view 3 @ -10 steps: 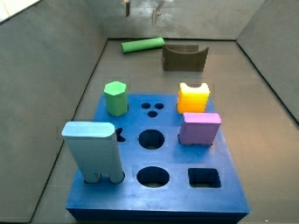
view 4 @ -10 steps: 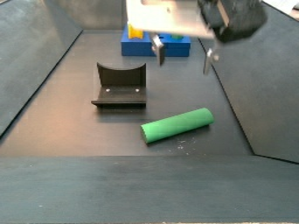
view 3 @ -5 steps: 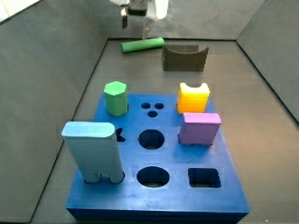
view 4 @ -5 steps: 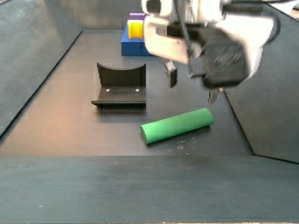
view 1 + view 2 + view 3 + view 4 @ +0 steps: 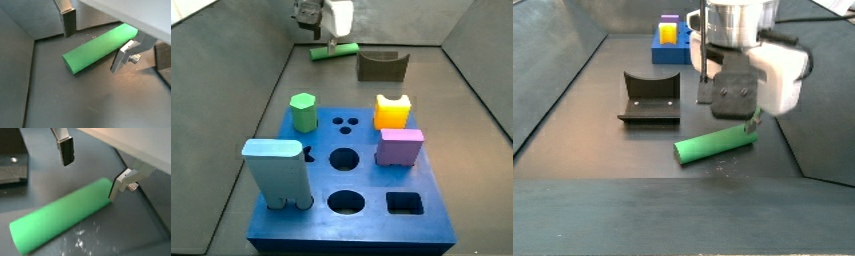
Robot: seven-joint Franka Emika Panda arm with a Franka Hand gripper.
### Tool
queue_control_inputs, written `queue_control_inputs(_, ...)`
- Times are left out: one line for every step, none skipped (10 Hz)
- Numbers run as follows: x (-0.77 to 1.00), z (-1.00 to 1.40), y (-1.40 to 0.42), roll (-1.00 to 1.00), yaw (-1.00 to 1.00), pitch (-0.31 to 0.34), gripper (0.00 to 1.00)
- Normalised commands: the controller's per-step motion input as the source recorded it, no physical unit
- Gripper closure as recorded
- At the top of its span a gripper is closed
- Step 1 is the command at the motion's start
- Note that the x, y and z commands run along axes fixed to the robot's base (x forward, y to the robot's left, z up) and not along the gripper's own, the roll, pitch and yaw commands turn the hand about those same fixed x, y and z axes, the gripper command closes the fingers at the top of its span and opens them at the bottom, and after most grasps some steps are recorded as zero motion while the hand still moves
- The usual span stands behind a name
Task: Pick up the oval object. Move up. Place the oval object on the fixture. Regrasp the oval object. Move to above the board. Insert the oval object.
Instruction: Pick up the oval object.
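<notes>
Since the earlier frames the claw (image 5: 731,100) had dropped from high over the far wall to just above the oval object (image 5: 716,144), which had not shifted. In both wrist views the claw (image 5: 95,39) was spread, its fingers (image 5: 66,150) above the green rod (image 5: 63,218) and clear of it. In a side view the rod (image 5: 331,52) lay flat on the tabletop (image 5: 468,110) just beside the fixture (image 5: 381,65). It looked rigid, light and smooth, so probably slippery; gripping across its middle seemed safest
</notes>
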Motion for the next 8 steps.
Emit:
queue_control_inputs(-0.11,-0.78,0.5,0.0,-0.51,0.009,0.0)
queue_control_inputs(-0.27,-1.0,0.53,0.0,-0.47,0.029,0.0)
queue_control_inputs(-0.35,-1.0,0.35,0.0,-0.47,0.0,0.0)
queue_control_inputs(-0.22,-1.0,0.19,0.0,-0.34,0.0,0.0)
queue_control_inputs(-0.1,-1.0,0.0,-0.03,-0.2,-0.021,0.0)
queue_control_inputs(0.0,-1.0,-0.13,-0.03,-0.17,-0.044,0.0)
queue_control_inputs(0.01,-0.15,0.0,-0.12,0.0,0.0,0.0)
queue_control_inputs(0.04,0.0,0.0,0.0,0.0,0.009,0.0)
